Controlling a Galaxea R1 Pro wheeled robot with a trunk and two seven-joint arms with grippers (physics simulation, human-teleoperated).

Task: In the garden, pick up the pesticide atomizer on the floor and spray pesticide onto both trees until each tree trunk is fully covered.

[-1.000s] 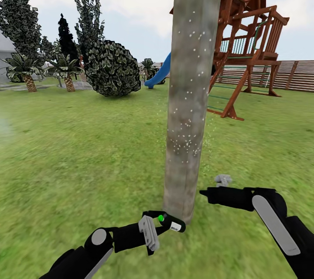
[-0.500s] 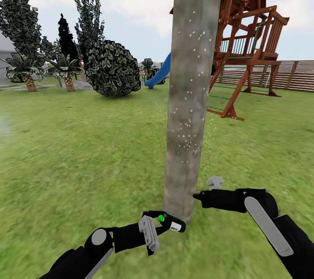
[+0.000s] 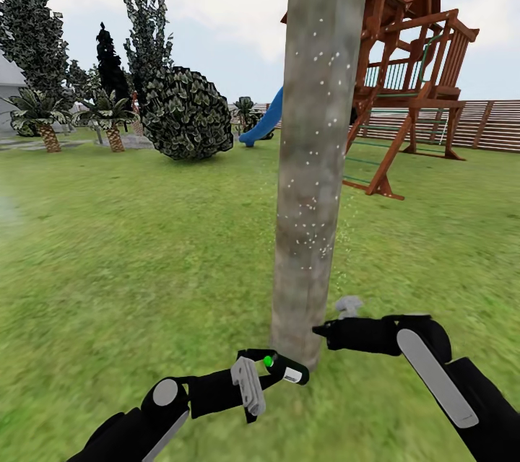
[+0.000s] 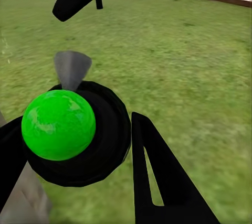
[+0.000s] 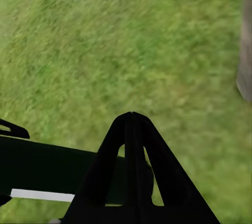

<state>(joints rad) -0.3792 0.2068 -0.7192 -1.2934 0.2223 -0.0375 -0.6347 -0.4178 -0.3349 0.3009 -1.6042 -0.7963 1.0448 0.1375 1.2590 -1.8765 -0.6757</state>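
Note:
A thick grey-brown tree trunk (image 3: 312,159) rises straight ahead, dotted with white specks of pesticide (image 3: 307,231); its edge also shows in the right wrist view (image 5: 245,51). My left gripper (image 3: 269,368) is shut on the pesticide atomizer (image 3: 287,373), a dark bottle with a pale label, held low against the trunk's foot. The left wrist view looks down on the atomizer's black round top with a green ball (image 4: 58,124), sitting between my left gripper's (image 4: 73,135) fingers. My right gripper (image 3: 320,331) is shut and empty, clear of the trunk, in front of its right edge; its tips (image 5: 131,115) meet over grass.
Behind the trunk stands a wooden playhouse (image 3: 415,65) with a blue slide (image 3: 261,123) and a slat fence (image 3: 487,124) at the right. A round bush (image 3: 186,115) and palms (image 3: 45,121) stand at the far left. Grass lawn (image 3: 130,245) lies all around.
My right arm has moved left and slightly down, bringing its shut gripper in front of the trunk. The left gripper and atomizer have stayed nearly still.

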